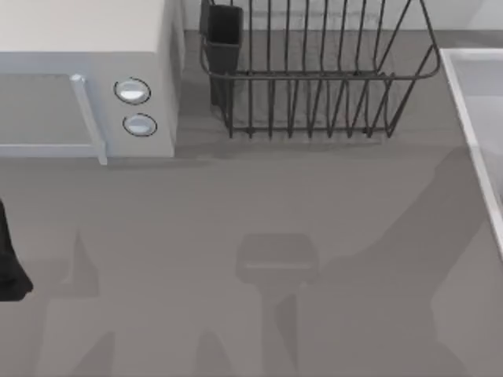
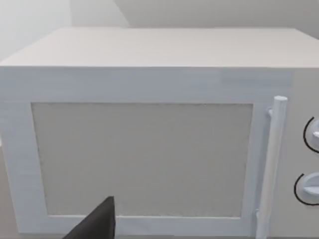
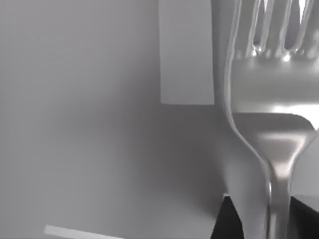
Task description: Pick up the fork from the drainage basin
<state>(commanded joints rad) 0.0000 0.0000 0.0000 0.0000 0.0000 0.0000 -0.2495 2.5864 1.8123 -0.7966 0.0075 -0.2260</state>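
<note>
In the right wrist view the fork [image 3: 271, 89], shiny silver, stands very close with its tines pointing away from the camera. Its narrow shaft runs down between the two dark fingers of my right gripper [image 3: 271, 226], which is shut on it. The fork is at the white sink. The dish rack [image 1: 314, 86], dark wire with a black cutlery cup [image 1: 224, 35] on its left end, stands at the back centre in the top view. My left arm [image 1: 9, 267] is parked at the left edge, and one dark fingertip [image 2: 97, 224] faces the microwave.
A white microwave [image 1: 86, 78] with a bar handle and two round knobs fills the back left. A white sink rim [image 1: 471, 118] runs along the right edge. Arm shadows fall across the grey table [image 1: 236, 204].
</note>
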